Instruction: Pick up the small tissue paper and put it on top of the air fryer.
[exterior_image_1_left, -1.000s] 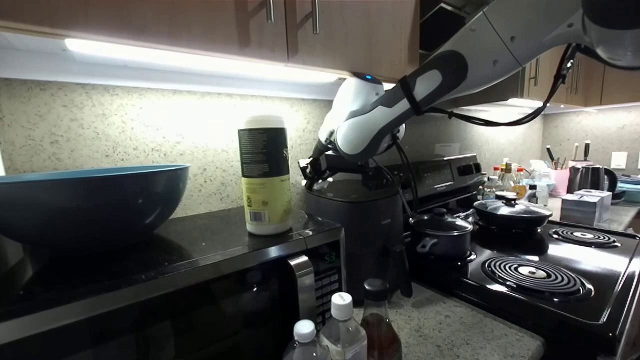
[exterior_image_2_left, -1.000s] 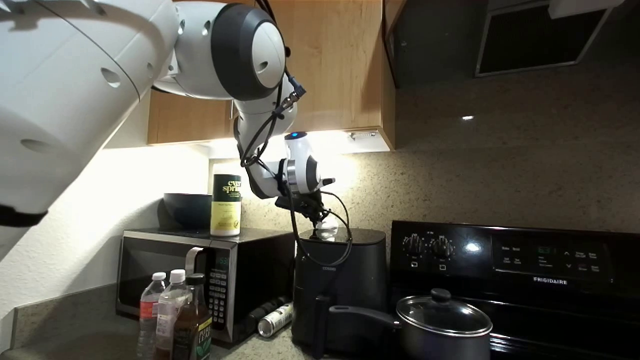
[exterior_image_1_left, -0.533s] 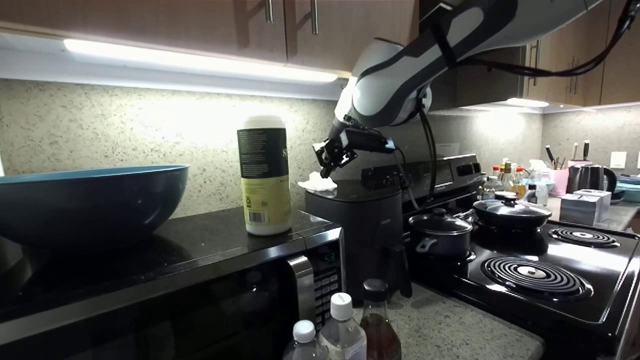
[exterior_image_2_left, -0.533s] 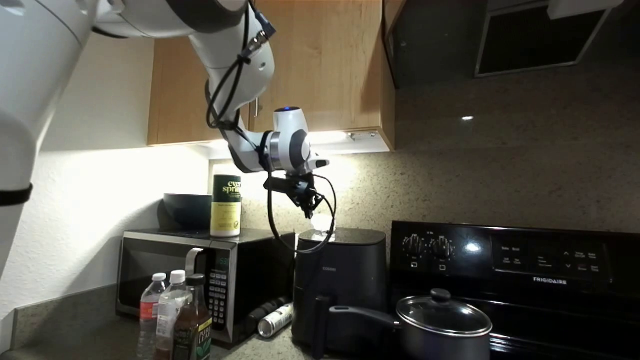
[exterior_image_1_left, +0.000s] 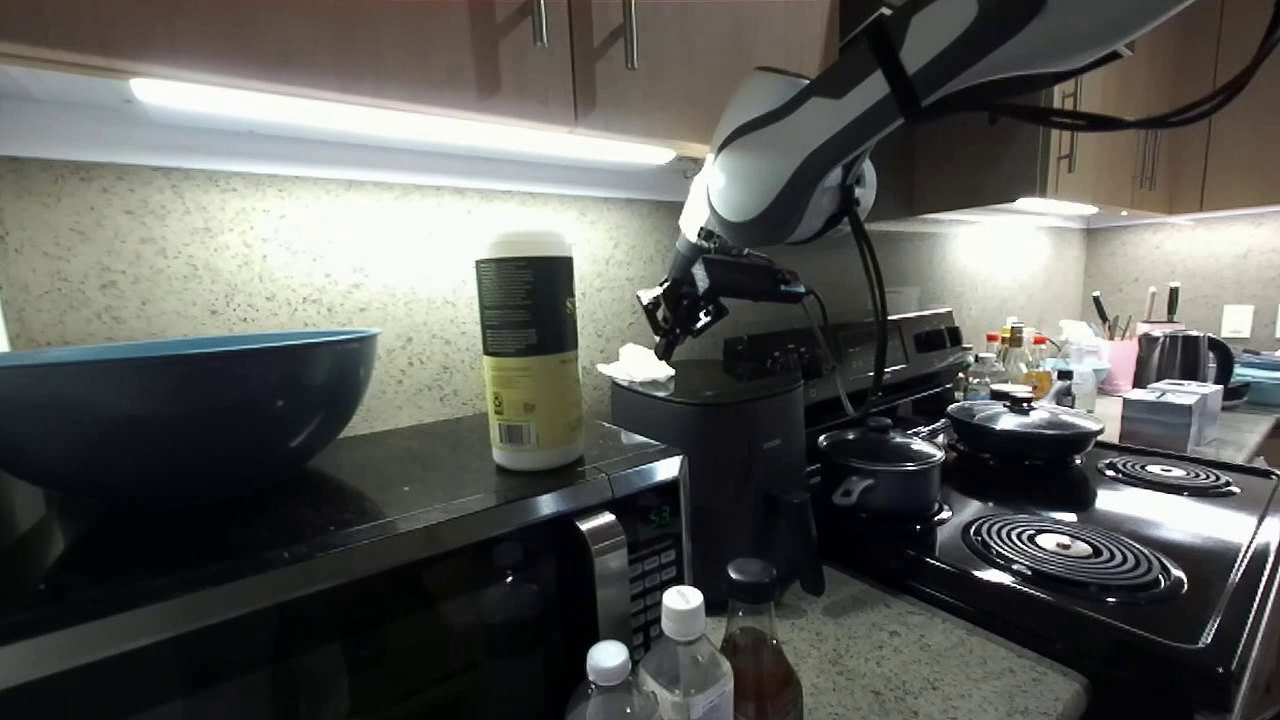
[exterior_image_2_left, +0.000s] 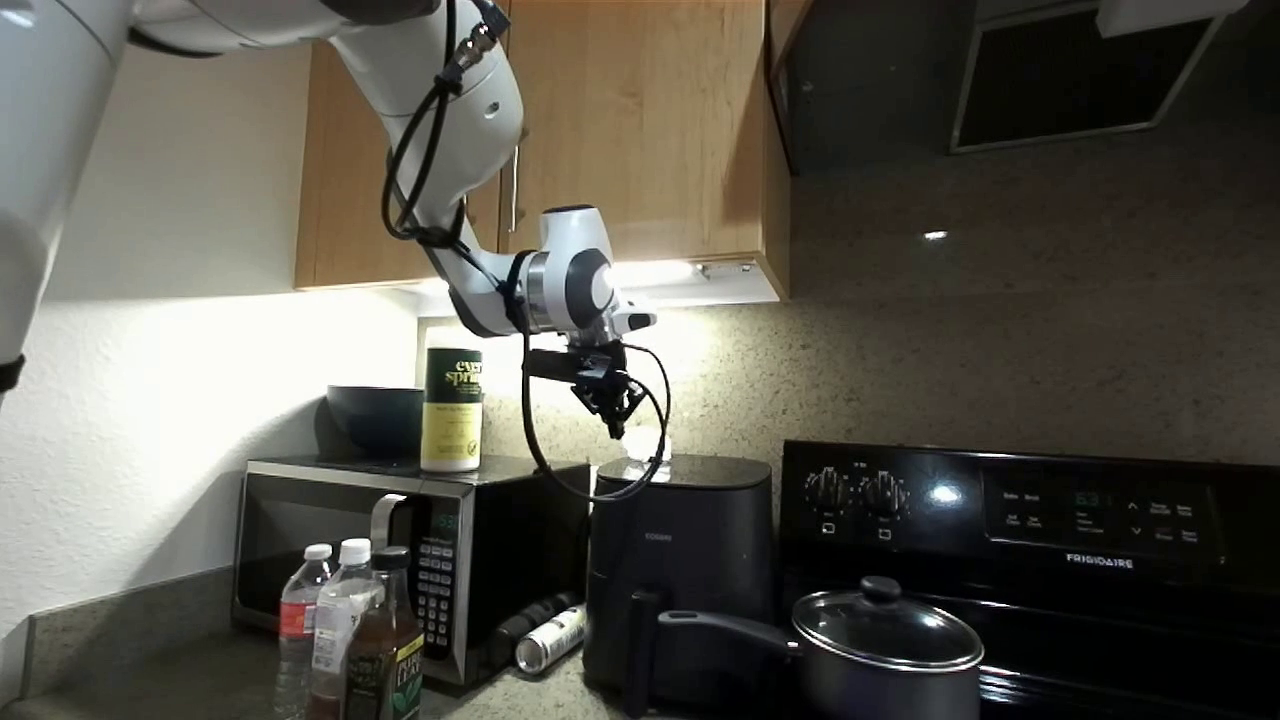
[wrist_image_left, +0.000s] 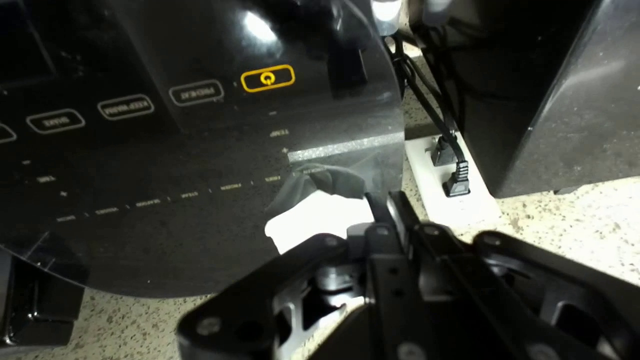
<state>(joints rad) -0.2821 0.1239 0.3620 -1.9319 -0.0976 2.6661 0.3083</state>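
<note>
The small white crumpled tissue paper (exterior_image_1_left: 637, 364) lies on top of the black air fryer (exterior_image_1_left: 720, 450), near a rim. In an exterior view, the tissue (exterior_image_2_left: 643, 442) is partly behind a loop of the arm's cable above the air fryer (exterior_image_2_left: 680, 560). In the wrist view, the tissue (wrist_image_left: 315, 220) shows as a bright white patch on the air fryer's touch panel (wrist_image_left: 175, 210), partly covered by the gripper's linkage. My gripper (wrist_image_left: 386, 196) is empty, its fingers together with only a thin gap. In both exterior views the gripper (exterior_image_1_left: 664, 350) (exterior_image_2_left: 615, 434) hangs slightly above the tissue, apart from it.
A tall yellow-and-black canister (exterior_image_1_left: 532, 350) and a dark bowl (exterior_image_1_left: 200, 400) stand on the microwave (exterior_image_2_left: 400, 560). Bottles (exterior_image_1_left: 685, 660) stand before it. A lidded pot (exterior_image_2_left: 885, 650) sits beside the air fryer. Upper cabinets (exterior_image_2_left: 640, 130) hang above the arm.
A second ago the gripper was down at the tissue on the air fryer. It has let go and risen, drawing back toward the stove side; the tissue stays on the top.
</note>
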